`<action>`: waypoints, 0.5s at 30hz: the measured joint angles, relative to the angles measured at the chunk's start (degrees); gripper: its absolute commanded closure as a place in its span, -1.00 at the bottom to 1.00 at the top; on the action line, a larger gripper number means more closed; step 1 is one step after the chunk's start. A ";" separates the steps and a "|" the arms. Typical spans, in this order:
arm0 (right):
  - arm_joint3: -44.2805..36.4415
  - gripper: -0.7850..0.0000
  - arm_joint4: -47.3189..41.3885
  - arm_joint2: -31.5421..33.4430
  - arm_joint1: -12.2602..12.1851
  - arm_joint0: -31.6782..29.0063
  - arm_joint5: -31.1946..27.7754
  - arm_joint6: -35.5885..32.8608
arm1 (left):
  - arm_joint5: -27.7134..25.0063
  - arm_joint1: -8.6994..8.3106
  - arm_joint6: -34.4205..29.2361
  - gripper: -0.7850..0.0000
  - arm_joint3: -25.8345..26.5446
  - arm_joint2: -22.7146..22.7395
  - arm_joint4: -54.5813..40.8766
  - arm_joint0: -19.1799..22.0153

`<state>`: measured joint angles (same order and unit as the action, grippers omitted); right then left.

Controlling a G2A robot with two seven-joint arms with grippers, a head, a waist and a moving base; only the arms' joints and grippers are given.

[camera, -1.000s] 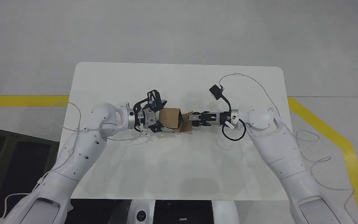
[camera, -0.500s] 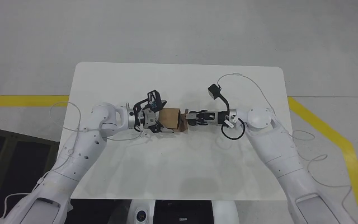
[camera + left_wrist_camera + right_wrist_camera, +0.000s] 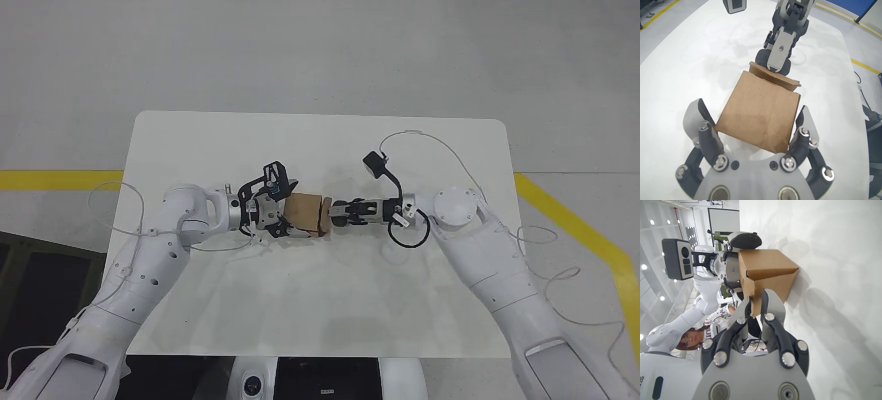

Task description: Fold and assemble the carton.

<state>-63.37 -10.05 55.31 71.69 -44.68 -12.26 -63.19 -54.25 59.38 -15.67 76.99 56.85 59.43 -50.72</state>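
Seen from above, the small brown carton [image 3: 305, 213] lies near the middle of the white table [image 3: 200, 140], between the left gripper [image 3: 278, 215] and the right gripper [image 3: 335, 214]. In the left wrist view, the left gripper's fingers are on either side of the faintly creased, box-shaped cardboard. In the right wrist view, the right gripper's fingers are pressed against an end flap [image 3: 756, 302].
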 measured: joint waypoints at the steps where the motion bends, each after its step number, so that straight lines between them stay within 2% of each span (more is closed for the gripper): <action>1: -0.05 0.74 0.33 -0.12 0.00 0.08 0.21 0.01 | -0.01 0.00 -0.03 -1.00 0.03 -0.01 -0.04 0.00; 15: -1.05 0.69 1.41 -0.90 0.05 0.61 1.02 -0.07 | 0.19 0.07 -0.47 -1.00 0.27 -0.24 -0.10 -0.03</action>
<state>-64.42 -8.64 54.41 71.74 -44.08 -11.25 -63.26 -54.06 59.45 -16.14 77.26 56.62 59.33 -50.75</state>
